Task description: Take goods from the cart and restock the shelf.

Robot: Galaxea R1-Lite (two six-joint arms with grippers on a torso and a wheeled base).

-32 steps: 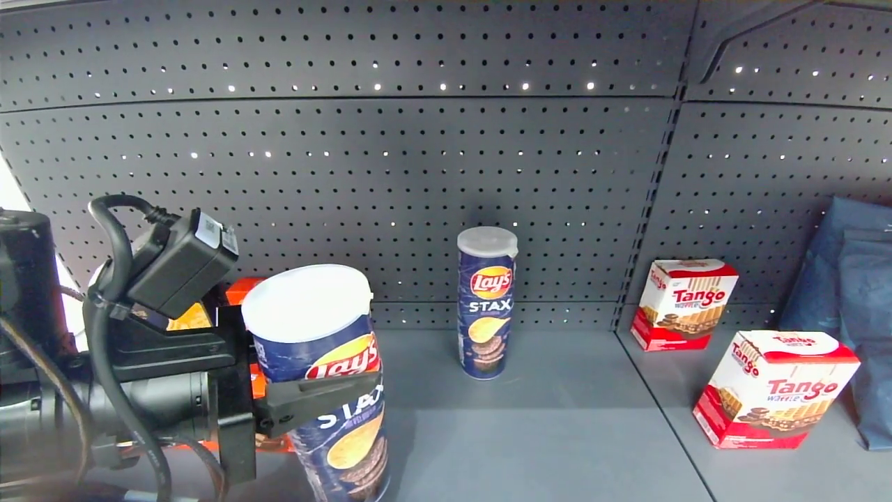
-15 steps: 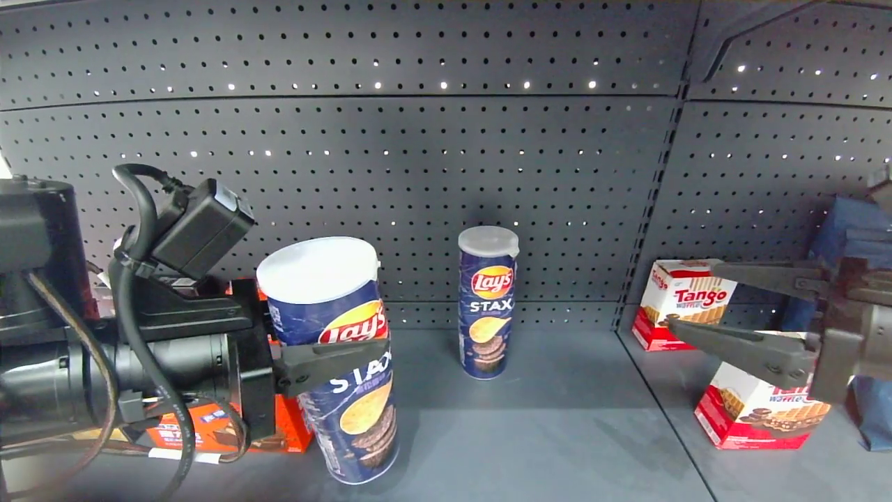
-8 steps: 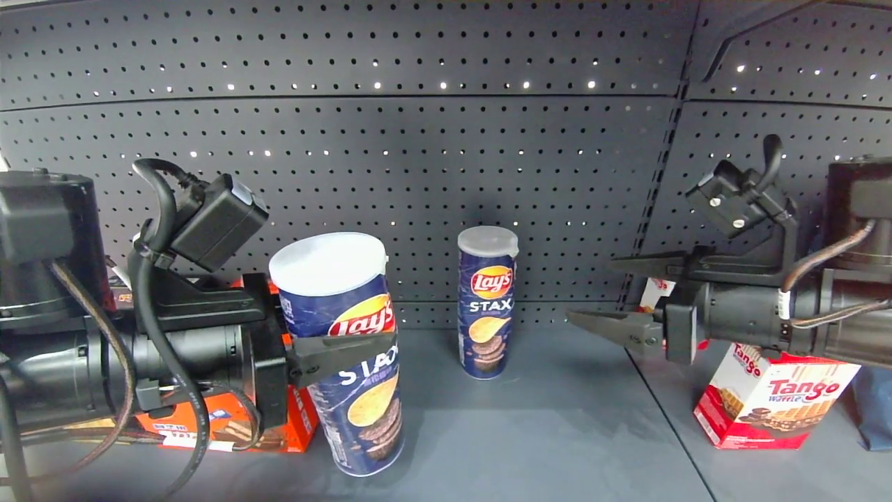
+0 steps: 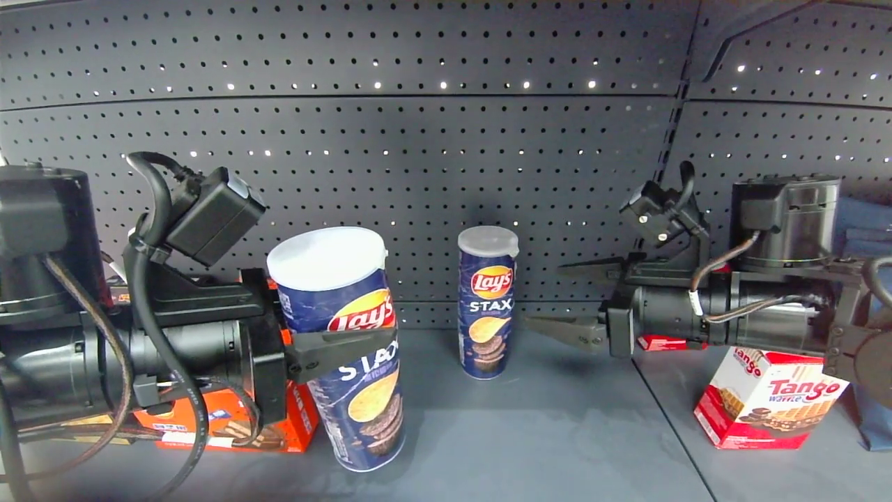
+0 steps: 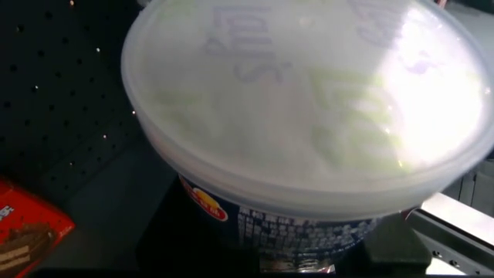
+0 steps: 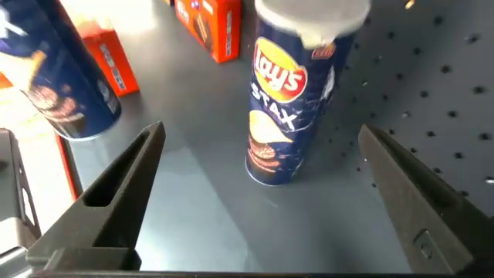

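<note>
Held can, shelved can beyond, wafer box

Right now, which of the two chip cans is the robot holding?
The near can, left of centre, tilted and clamped in the left gripper. The far can stands upright and free, ahead of the open right gripper.

The held chip can, a tall dark-blue tube with a white plastic lid and a red-and-yellow logo, leans slightly with its top toward the robot's left and is clamped around its middle by the left gripper. Its base is down at the grey shelf floor, though whether it touches cannot be told. A second chip can of the same design stands upright farther back, close to the perforated back panel and apart from the first.
</note>
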